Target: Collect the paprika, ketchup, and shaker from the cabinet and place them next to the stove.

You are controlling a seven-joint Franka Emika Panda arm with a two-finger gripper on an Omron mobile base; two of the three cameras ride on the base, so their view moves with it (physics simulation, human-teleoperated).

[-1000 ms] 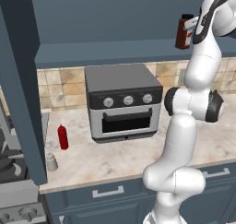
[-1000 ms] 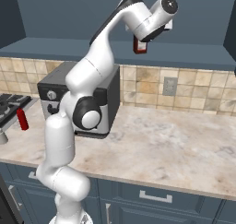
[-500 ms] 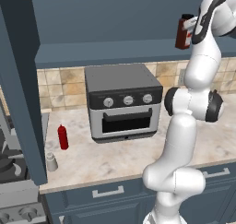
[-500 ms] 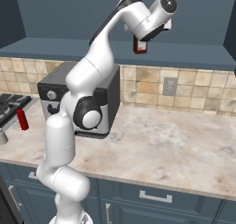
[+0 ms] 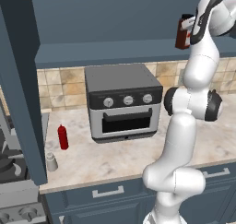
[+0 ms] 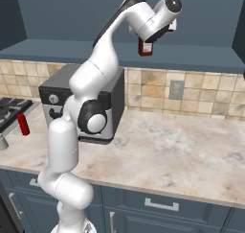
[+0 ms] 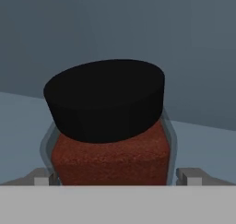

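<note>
The paprika (image 7: 108, 126), a dark reddish jar with a black cap, stands upright on the shelf of the cabinet (image 5: 110, 52). My gripper (image 7: 117, 176) is open, with one fingertip on each side of the jar's body and a small gap to each. From the base views the paprika (image 5: 183, 35) (image 6: 145, 48) sits right at my hand, high on the shelf. The ketchup (image 5: 62, 136) (image 6: 23, 123) and the small pale shaker (image 5: 51, 162) stand on the counter beside the stove (image 5: 10, 165) (image 6: 8, 107).
A silver toaster oven (image 5: 122, 103) (image 6: 52, 99) sits on the counter against the tiled wall, below the shelf. A dark cabinet side panel (image 5: 20, 80) hangs at the left edge of the left base view. Blue drawers (image 6: 158, 203) run under the counter.
</note>
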